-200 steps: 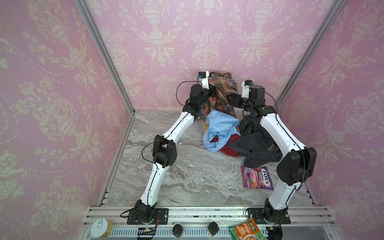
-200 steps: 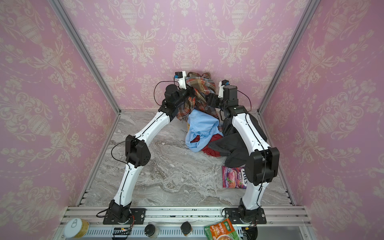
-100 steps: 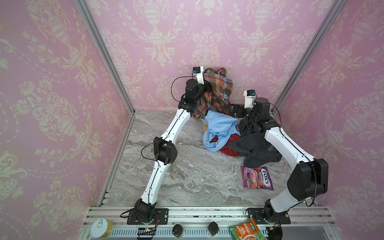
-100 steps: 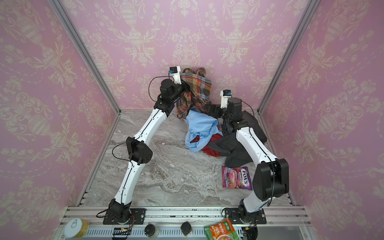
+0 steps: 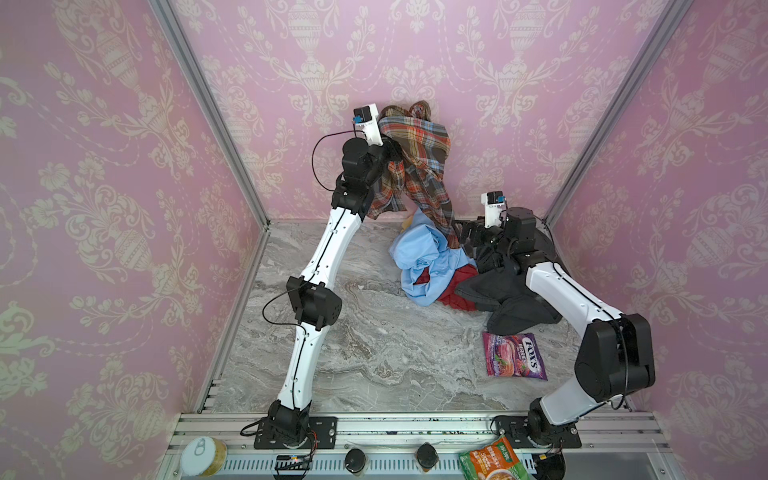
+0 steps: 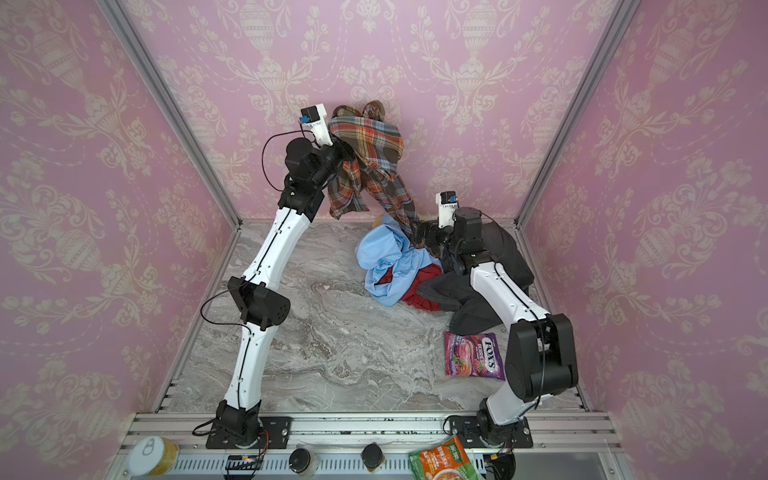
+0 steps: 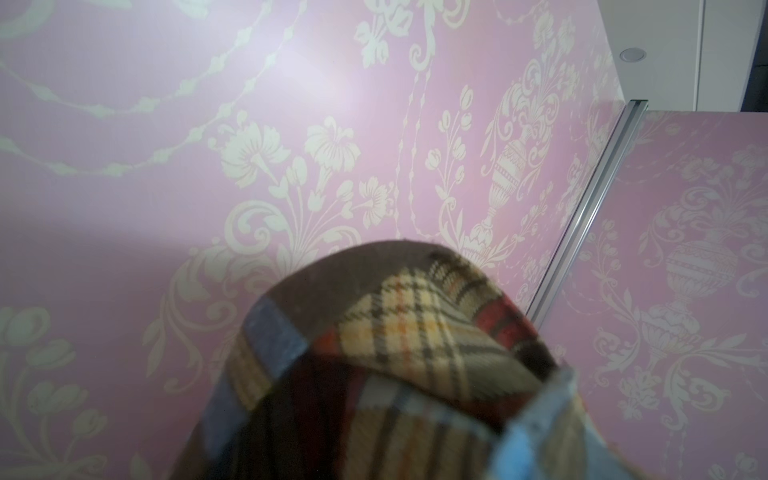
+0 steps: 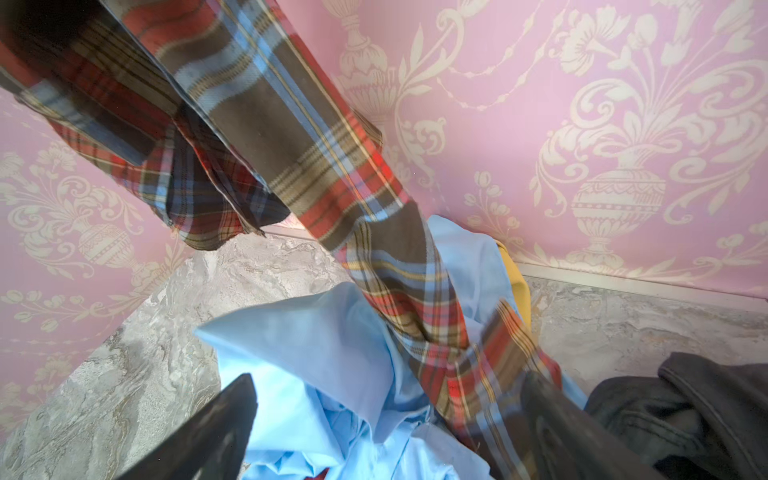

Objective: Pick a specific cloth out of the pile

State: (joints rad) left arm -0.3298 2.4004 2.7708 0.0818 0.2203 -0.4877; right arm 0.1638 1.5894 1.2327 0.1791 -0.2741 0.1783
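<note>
Left claw (image 5: 390, 150) clamped on the cloth (image 5: 419, 141), held high; plaid drapes down from it. Right claw (image 8: 390, 380) low over the pile (image 5: 419, 257), jaws spread wide; the cloth's tail hangs between them.

Pink damask walls (image 5: 415, 50), grey marbled floor (image 5: 374, 340)

I read "FOX'S" and "BERRIES" on the purple snack bag (image 5: 514, 355) lying on my worktop (image 5: 374, 353). Print on the green packet (image 5: 492, 461): illegible.

Plaid cloth (image 5: 415, 141) woven, matt; snack bag (image 5: 514, 356) glossy plastic; tbl (image 5: 374, 353) marble-look, smooth.
</note>
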